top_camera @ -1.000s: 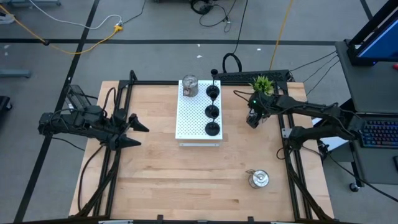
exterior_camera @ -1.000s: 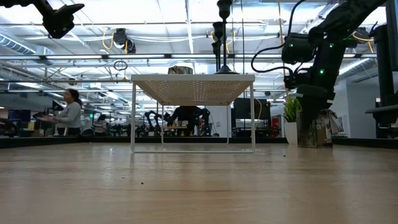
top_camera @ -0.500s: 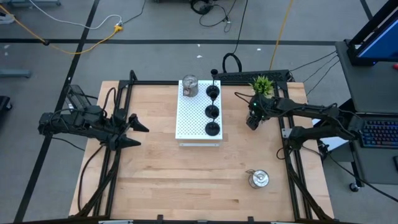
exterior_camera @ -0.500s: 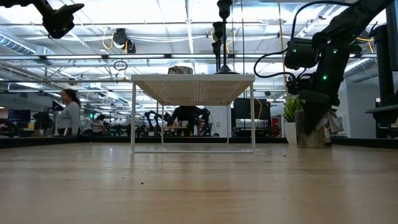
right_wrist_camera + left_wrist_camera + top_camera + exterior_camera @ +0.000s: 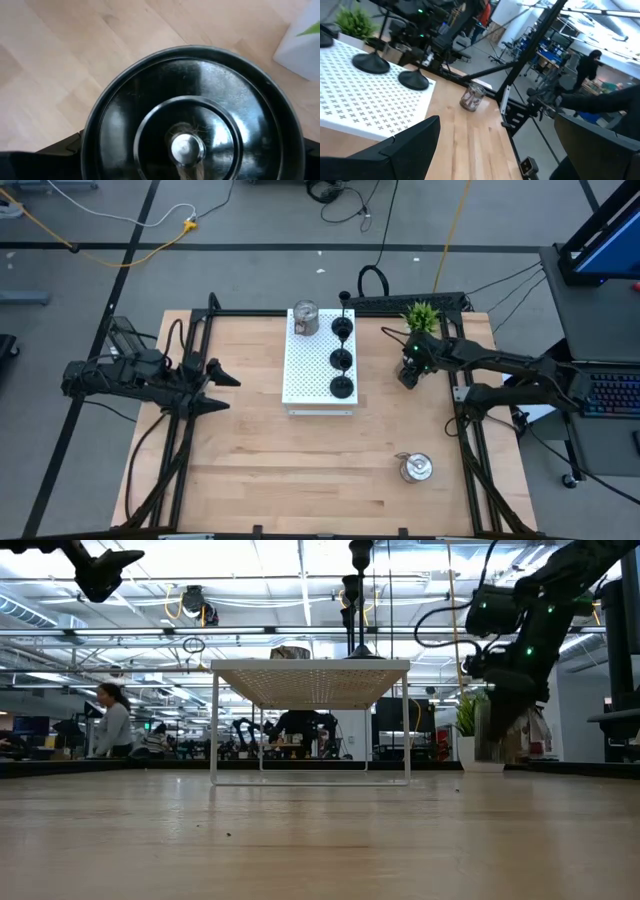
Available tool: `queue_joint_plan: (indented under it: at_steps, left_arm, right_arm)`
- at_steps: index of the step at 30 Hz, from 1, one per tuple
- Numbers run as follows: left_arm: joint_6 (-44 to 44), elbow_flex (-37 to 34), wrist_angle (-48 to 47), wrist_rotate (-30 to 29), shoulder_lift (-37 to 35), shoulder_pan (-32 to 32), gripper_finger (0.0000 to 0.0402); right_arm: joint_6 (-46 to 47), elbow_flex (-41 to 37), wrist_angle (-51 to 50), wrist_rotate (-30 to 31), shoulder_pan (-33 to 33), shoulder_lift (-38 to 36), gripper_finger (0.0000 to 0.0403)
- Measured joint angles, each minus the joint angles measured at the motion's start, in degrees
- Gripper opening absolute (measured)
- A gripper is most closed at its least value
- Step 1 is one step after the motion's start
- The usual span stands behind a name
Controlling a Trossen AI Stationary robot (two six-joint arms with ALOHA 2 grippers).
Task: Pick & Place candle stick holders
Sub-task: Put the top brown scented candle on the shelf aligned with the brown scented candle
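Three black candle stick holders [image 5: 341,360] stand in a row on a white perforated rack [image 5: 312,375], with one silver holder [image 5: 305,319] at the rack's far left corner. Another silver holder [image 5: 415,467] stands on the table at the near right; it also shows in the left wrist view [image 5: 472,97]. My right gripper [image 5: 408,370], just right of the rack, is shut on a third shiny cup-like holder [image 5: 192,125] with a dark lid and a centre knob. My left gripper [image 5: 218,392] is open and empty, raised over the table's left side. My right gripper has the cup-like holder between its two fingers, which stand on opposite sides of its outer wall [image 5: 89,142]. The fingers come from above, pointing down. The holder sits upright with its knobbed lid up. Whether its base [image 5: 490,762] is clear of the table, I cannot tell.
A small green potted plant [image 5: 422,315] stands just beyond my right gripper at the far right. The rack stands on thin legs [image 5: 214,730] above the table. Bare wood lies in front of the rack and across the near half. A person [image 5: 108,725] is in the room behind.
My right gripper, with the holder between its fingers, has barely moved.
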Motion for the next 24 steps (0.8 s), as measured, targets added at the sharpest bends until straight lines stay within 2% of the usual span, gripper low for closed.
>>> queue_joint_plan:
  at_steps: [7, 14, 19, 24]
  left_arm:
    - [0.1, 0.0, 6.3, -0.6, 0.5, 0.0, 0.0399]
    - [0.2, 0.0, 12.6, -0.5, 4.2, 0.0, 0.0399]
    - [0.1, 0.0, 16.7, 1.1, 8.7, 0.0, 0.0399]
    - [-0.1, 0.0, 25.2, 4.2, 14.6, 0.0, 0.0399]
  right_arm:
    - [4.4, 6.9, -11.2, -2.0, 4.7, -5.0, 0.0349]
    - [11.3, 13.4, -18.6, -3.0, 14.7, -7.5, 0.0349]
    - [17.8, 16.3, -17.3, -4.6, 24.1, -7.8, 0.0349]
    - [24.7, 18.0, -12.9, -4.8, 34.0, -7.2, 0.0349]
